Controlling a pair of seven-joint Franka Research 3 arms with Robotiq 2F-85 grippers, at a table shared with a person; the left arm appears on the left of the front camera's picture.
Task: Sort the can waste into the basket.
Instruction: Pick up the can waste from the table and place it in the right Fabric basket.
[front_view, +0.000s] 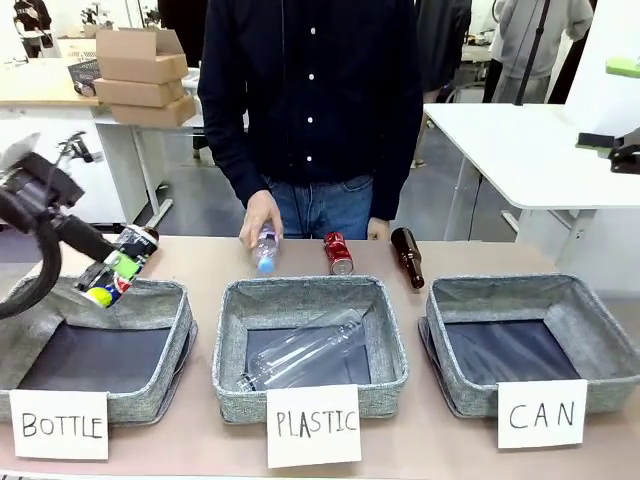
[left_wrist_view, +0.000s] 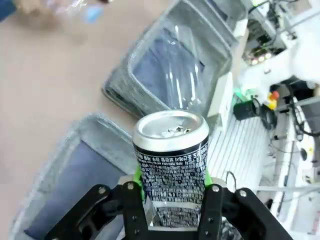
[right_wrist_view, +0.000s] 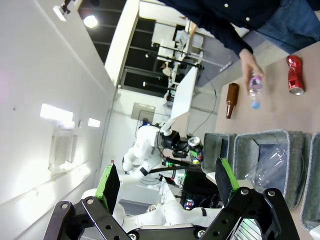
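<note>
Front view, clear bottle (front_view: 310, 352) in PLASTIC basket (front_view: 300, 292) (dark can (front_view: 135, 245) aloft)

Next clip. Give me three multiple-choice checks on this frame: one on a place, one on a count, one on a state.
1. Over which basket is the dark can held? A) CAN B) BOTTLE C) PLASTIC
2. How many cans lie on the table? A) none B) one C) two
3. The robot's right hand is: A) open B) shut on a bottle C) shut, empty

Answers:
1 B: the left hand grips it above the BOTTLE basket.
2 B: only the red can lies there.
3 A: its fingers stand apart with nothing between them.
</note>
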